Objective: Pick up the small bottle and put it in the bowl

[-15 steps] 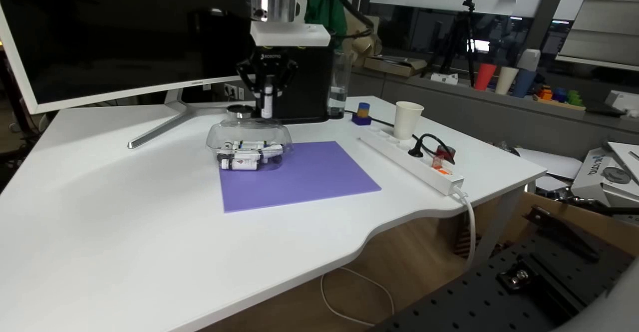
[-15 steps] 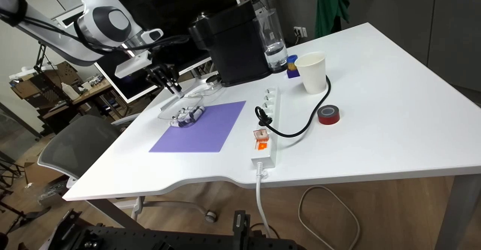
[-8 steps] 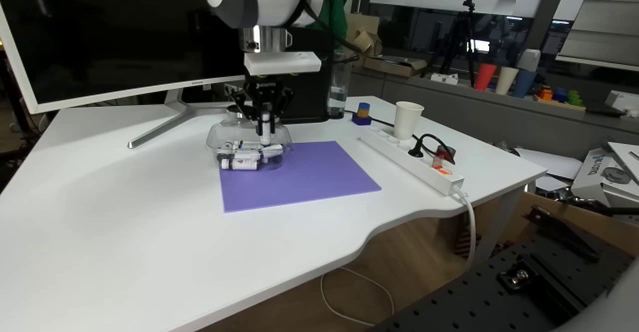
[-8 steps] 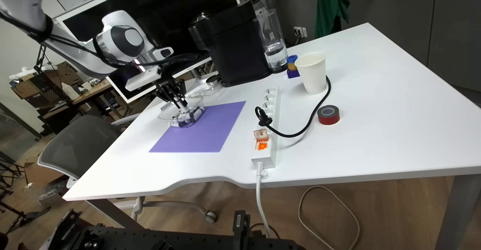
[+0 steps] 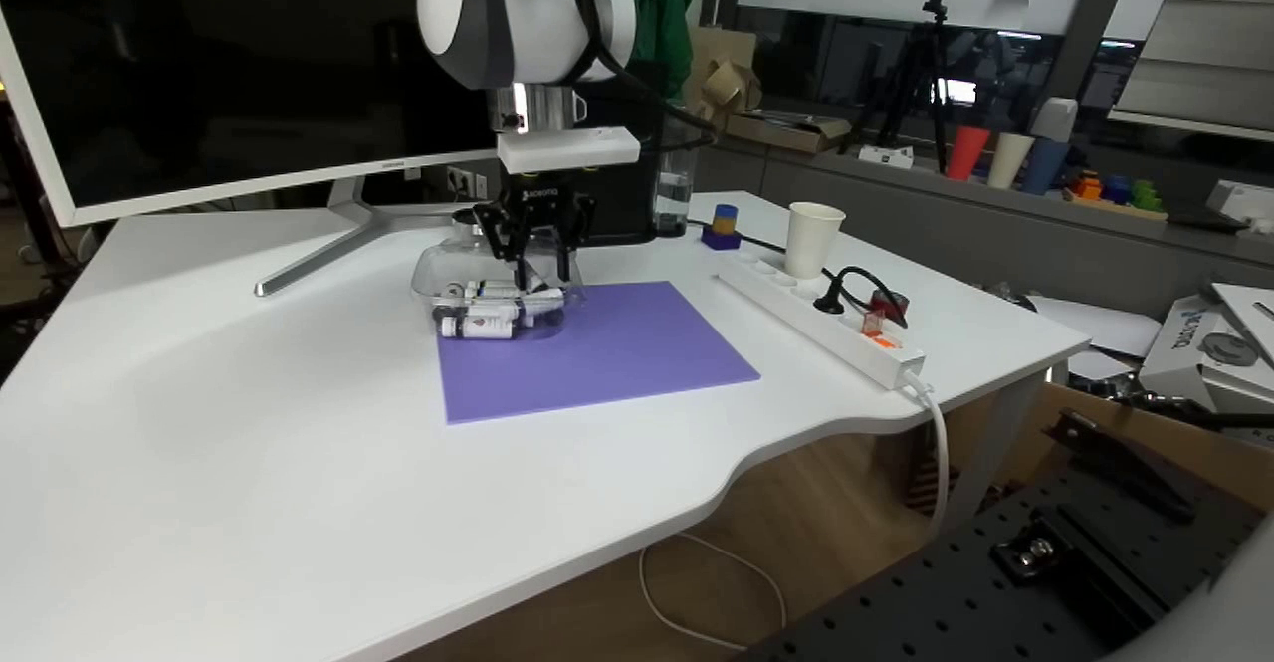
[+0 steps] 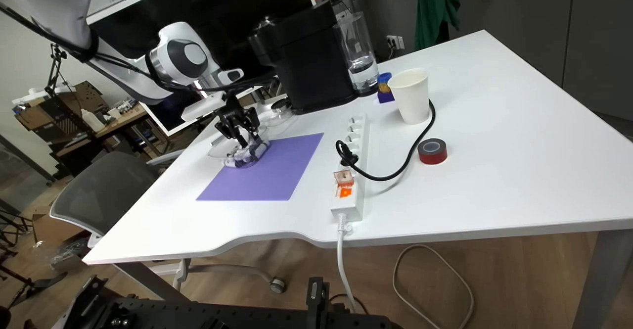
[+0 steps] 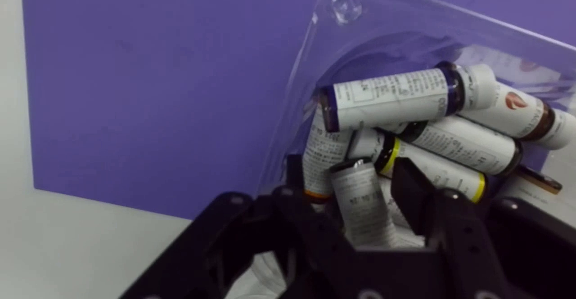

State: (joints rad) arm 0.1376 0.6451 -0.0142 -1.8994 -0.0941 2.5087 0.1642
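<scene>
The tool (image 7: 350, 173) has its fingers (image 7: 414, 200) apart, the small bottle (image 7: 365, 209) between them — a gap shows on each side. The bottle is tilted inside the clear bowl (image 7: 369, 20), among other bottles (image 7: 396, 99). In the wrist view its long axis runs nearly straight up the picture, leaning left, dark end topmost — the lower end is blurred. The bowl rests partly on a purple mat (image 7: 153, 87) on the bench (image 5: 279, 463).

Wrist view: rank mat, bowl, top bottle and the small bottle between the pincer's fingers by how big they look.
1. Mat and bowl: too close to rank; both run out of frame.
2. Top bottle.
3. Small bottle: partly hidden, so its full size is unsure.
</scene>
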